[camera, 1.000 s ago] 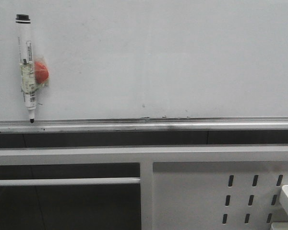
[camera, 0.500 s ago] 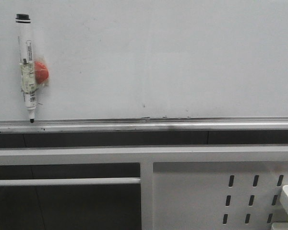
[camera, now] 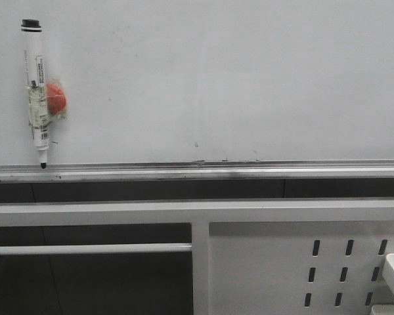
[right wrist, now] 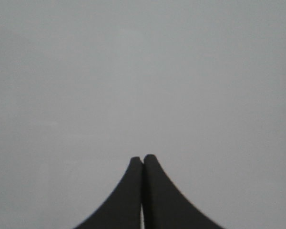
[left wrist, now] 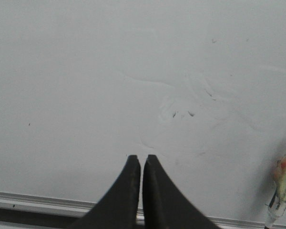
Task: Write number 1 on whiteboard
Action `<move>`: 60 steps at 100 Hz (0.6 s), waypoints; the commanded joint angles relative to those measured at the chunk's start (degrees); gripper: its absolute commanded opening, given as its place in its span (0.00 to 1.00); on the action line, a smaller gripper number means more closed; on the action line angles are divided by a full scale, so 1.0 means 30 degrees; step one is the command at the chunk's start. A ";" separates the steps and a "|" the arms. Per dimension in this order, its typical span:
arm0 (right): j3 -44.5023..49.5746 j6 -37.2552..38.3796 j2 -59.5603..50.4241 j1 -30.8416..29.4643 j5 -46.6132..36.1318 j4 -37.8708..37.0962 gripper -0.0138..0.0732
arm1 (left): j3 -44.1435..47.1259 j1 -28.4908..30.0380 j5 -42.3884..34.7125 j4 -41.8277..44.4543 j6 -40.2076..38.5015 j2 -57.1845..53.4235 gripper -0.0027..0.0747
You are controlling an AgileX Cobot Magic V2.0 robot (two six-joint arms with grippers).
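Both jaws pressed together, empty; marker (camera: 37, 88) hangs on whiteboard (camera: 236, 79), its label unreadable, no stroke drawn

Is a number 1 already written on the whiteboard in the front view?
No, the whiteboard shows only tiny specks, and the marker pen hangs unused.

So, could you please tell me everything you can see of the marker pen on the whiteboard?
The marker has a slim white barrel with a black end at the top and a dark tip pointing down, just above the silver rail. It hangs nearly upright against the whiteboard, at its left side. Printed labelling runs along the barrel. Yellowish clear tape wraps its middle, binding it to a round red piece on its right. No gripper touches it, and no stroke is drawn.
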 commanded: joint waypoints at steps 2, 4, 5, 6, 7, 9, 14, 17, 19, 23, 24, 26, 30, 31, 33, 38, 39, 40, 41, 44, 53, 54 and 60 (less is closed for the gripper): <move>0.0151 0.0038 -0.0310 -0.0128 -0.1566 -0.0016 0.08 | 0.0611 0.0037 -0.1820 -0.0255 -0.0035 -0.0388 0.01; 0.0077 0.0350 -0.0310 -0.0128 -0.1384 0.0039 0.08 | 0.0569 0.0037 -0.1760 -0.0339 -0.0035 -0.0388 0.01; -0.0039 0.0502 -0.0310 -0.0128 -0.1299 0.0040 0.08 | 0.0569 0.0037 -0.1667 -0.0418 -0.0035 -0.0388 0.01; -0.0101 0.0900 -0.0310 -0.0128 -0.1059 0.0040 0.08 | 0.0517 0.0037 -0.1619 -0.0479 -0.0035 -0.0388 0.01; -0.0273 0.1099 -0.0310 -0.0128 -0.0921 0.0040 0.08 | 0.0475 0.0037 -0.1560 -0.0628 -0.0035 -0.0388 0.01; -0.0595 0.1673 -0.0310 -0.0128 -0.0312 0.0040 0.08 | 0.0393 0.0037 -0.1334 -0.0811 -0.0035 -0.0353 0.01; -0.1680 0.2639 -0.0255 -0.0128 0.1987 0.0040 0.08 | 0.0055 0.0037 -0.0549 -0.1616 -0.0035 -0.0260 0.01; -0.2441 0.2738 -0.0083 -0.0128 0.3742 0.0040 0.08 | -0.0238 0.0037 0.0206 -0.1722 -0.0035 -0.0086 0.01; -0.3050 0.2738 0.0041 -0.0128 0.5111 0.0040 0.08 | -0.0511 0.0037 0.0788 -0.1722 -0.0035 0.0006 0.01; -0.4244 0.2738 0.0501 -0.0128 0.7548 0.0040 0.08 | -0.1170 0.0037 0.1746 -0.1660 -0.0035 0.0357 0.01; -0.4434 0.2738 0.0694 -0.0128 0.7887 0.0040 0.08 | -0.1285 0.0037 0.2077 -0.1590 -0.0035 0.0512 0.01; -0.4993 0.2738 0.0903 -0.0128 0.8785 0.0040 0.08 | -0.1635 0.0037 0.2485 -0.1503 -0.0035 0.0670 0.01; -0.5991 0.2738 0.1619 -0.0128 1.0114 0.0040 0.08 | -0.2375 0.0037 0.2951 -0.1509 -0.0035 0.1226 0.01; -0.6144 0.2738 0.1889 -0.0128 1.0264 0.0040 0.08 | -0.2498 0.0037 0.3045 -0.1509 -0.0035 0.1441 0.01; -0.6589 0.2738 0.2164 -0.0128 1.0636 0.0086 0.08 | -0.2866 0.0037 0.3087 -0.1509 -0.0035 0.1660 0.01; -0.7509 0.2738 0.3318 -0.0128 1.1218 0.0259 0.08 | -0.3722 0.0037 0.2882 -0.1509 -0.0035 0.2548 0.01; -0.7631 0.2738 0.3466 -0.0128 1.1371 0.0276 0.08 | -0.3955 0.0037 0.2699 -0.1612 -0.0035 0.2764 0.01; -0.7862 0.2738 0.3615 -0.0128 1.1440 0.0324 0.08 | -0.4065 0.0037 0.2596 -0.1656 -0.0035 0.2764 0.01; -0.7979 0.2738 0.3899 -0.0128 1.1557 0.0358 0.08 | -0.4280 0.0037 0.2473 -0.1702 -0.0035 0.2975 0.01; -0.8485 0.2738 0.4439 -0.0128 1.1722 0.0405 0.08 | -0.4664 0.0037 0.1826 -0.1883 -0.0035 0.3377 0.01; -0.9066 0.2738 0.5582 -0.0041 1.0998 0.0405 0.08 | -0.5343 0.0037 -0.1219 -0.1965 -0.0035 0.4406 0.01; -0.9070 0.2738 0.5582 -0.0041 1.0998 0.0405 0.08 | -0.5343 0.0037 -0.1468 -0.1965 -0.0035 0.4406 0.01; -0.9068 0.2738 0.5979 -0.0041 1.0081 0.0405 0.08 | -0.5465 0.0037 -0.3161 -0.1998 -0.0035 0.4717 0.01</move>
